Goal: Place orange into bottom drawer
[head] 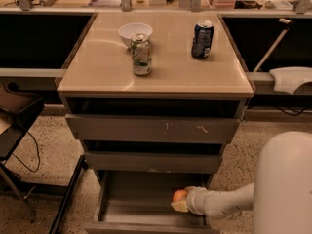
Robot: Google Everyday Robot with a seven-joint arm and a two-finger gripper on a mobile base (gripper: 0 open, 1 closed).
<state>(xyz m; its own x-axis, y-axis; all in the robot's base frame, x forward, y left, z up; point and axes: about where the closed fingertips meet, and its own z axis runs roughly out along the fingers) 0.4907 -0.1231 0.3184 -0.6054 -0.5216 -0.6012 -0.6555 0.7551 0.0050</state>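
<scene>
Flat grey metal floor of bottom drawer (131, 209) beneath white tool (180, 202) pinching round smooth orange (179, 194)

Cabinet top (161, 84) w/ white bowl (135, 32), green can (141, 54), blue can (202, 39), gripper (179, 204) in bottom drawer (141, 206)

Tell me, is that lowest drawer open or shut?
Open: the bottom drawer is pulled out, floor showing; the gripper is over it, at the orange.

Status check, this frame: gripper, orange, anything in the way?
Gripper low inside the open bottom drawer, right side. Orange at its tip, within the drawer. No obstruction visible there.
</scene>
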